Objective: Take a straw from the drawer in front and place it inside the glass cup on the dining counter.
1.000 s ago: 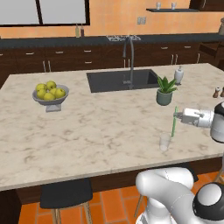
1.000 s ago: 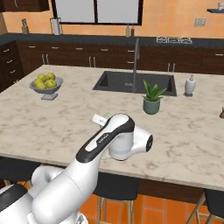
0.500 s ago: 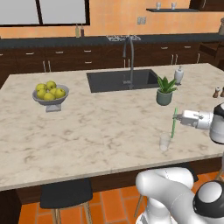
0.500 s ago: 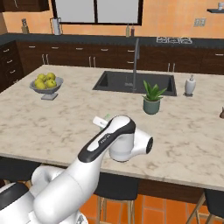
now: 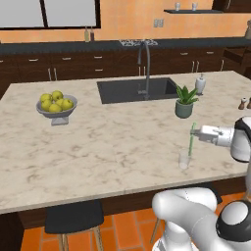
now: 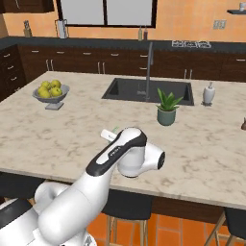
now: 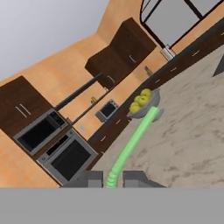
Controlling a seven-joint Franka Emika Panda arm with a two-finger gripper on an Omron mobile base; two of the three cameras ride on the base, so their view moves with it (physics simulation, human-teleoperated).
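Observation:
My gripper [image 5: 197, 131] reaches in from the right over the dining counter [image 5: 112, 142] and is shut on the light-green straw [image 5: 190, 140] near its upper end. The straw hangs almost upright, and its lower end comes down to the rim of the small glass cup [image 5: 184, 160] near the counter's front edge. In the hand view the straw [image 7: 131, 146] runs up from between the two dark fingertips [image 7: 89, 179]. In the right base view my own arm covers the cup, and a green tip of the straw [image 6: 115, 129] shows by the gripper [image 6: 106, 135]. The drawer is out of view.
A potted plant [image 5: 185, 102] stands just behind the cup. A dark sink [image 5: 135, 89] with a tall faucet [image 5: 145, 59] is further back, with a soap dispenser [image 5: 200, 84] to its right. A bowl of yellow fruit [image 5: 56, 107] is at the left. Stools stand below the front edge.
The gripper with the straw has sunk very slightly towards the cup. Everything else stays as it was.

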